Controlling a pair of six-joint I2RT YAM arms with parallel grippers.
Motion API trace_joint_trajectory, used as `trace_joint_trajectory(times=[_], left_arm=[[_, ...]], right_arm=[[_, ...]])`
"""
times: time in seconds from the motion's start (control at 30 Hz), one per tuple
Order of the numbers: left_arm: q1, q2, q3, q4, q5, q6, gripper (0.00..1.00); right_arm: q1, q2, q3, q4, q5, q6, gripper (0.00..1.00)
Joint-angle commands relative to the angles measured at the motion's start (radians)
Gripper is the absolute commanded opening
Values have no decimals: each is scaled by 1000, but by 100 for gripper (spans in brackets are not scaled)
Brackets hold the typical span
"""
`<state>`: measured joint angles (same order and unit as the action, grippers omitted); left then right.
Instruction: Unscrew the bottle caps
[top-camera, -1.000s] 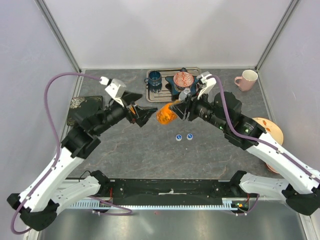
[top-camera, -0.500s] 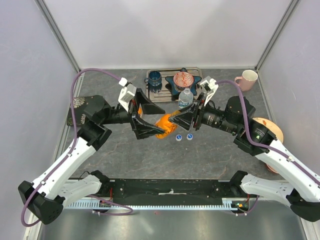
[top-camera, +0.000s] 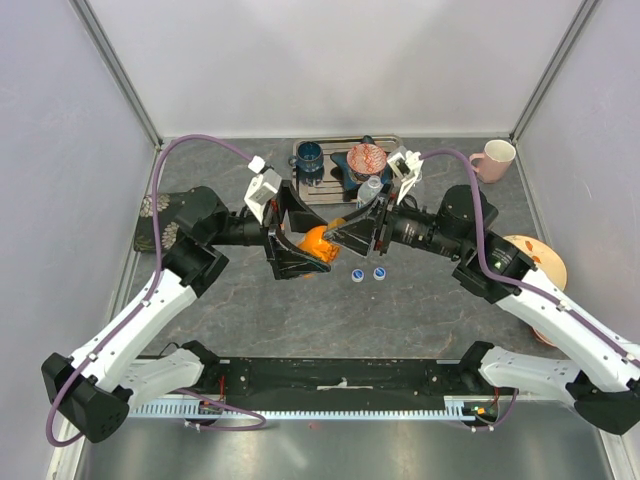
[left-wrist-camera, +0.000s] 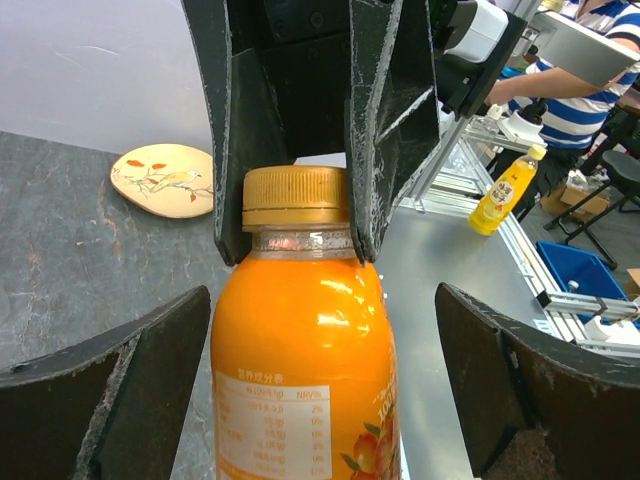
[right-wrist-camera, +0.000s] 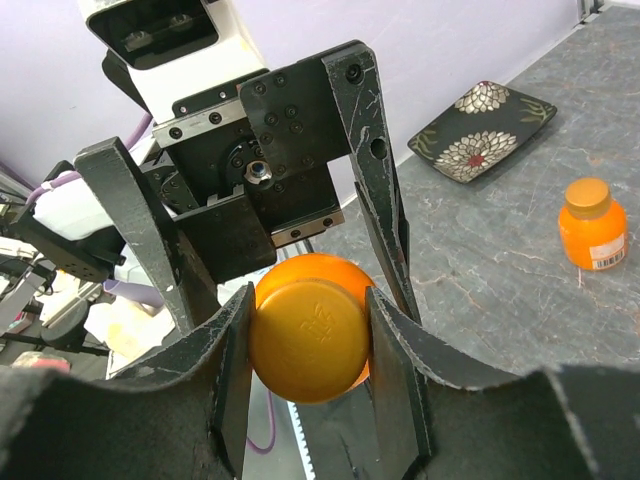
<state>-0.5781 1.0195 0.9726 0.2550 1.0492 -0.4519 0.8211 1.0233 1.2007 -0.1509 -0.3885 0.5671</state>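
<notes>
Your right gripper (right-wrist-camera: 310, 335) is pinching the orange cap (right-wrist-camera: 308, 340) of the juice bottle (left-wrist-camera: 300, 380), which is lying sideways between the arms over the middle of the table (top-camera: 250, 300). The left wrist view is showing your left gripper (left-wrist-camera: 320, 370) spread wide, its fingers flanking the bottle without touching it. Only the right wrist view is catching a second juice bottle (right-wrist-camera: 592, 228) standing near a patterned plate (right-wrist-camera: 480, 135). Overhead, two blue caps (top-camera: 357, 274) are lying just nearer.

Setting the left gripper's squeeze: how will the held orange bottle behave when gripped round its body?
The bottle looks full to the neck, so probably heavy for its size and firm. Its glossy wall may slip or turn in the left gripper once the right gripper, shut on the cap, twists it.
</notes>
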Motion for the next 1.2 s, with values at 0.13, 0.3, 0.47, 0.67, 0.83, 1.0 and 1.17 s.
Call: trace_joint_trajectory(times=[0.13, 0.3, 0.47, 0.67, 0.83, 1.0, 1.17], left_arm=[[1, 8, -14, -20, 17, 36, 97], [1, 11, -25, -43, 14, 58, 92], [-2, 17, -22, -85, -5, 84, 86], [-6, 27, -23, -103, -12, 96, 67], [-11, 28, -23, -117, -21, 113, 56], [-19, -2, -38, -134, -96, 156, 50], [-48, -44, -67, -137, -313, 225, 43]], right_arm=[[3, 20, 20, 83, -23, 25, 0], [1, 26, 30, 100, -27, 33, 0], [1, 37, 42, 97, -29, 28, 0], [1, 38, 33, 96, -27, 27, 0], [3, 40, 40, 86, -24, 22, 0], [1, 47, 92, 1, 32, -7, 51], [1, 32, 158, -52, 177, -26, 84]])
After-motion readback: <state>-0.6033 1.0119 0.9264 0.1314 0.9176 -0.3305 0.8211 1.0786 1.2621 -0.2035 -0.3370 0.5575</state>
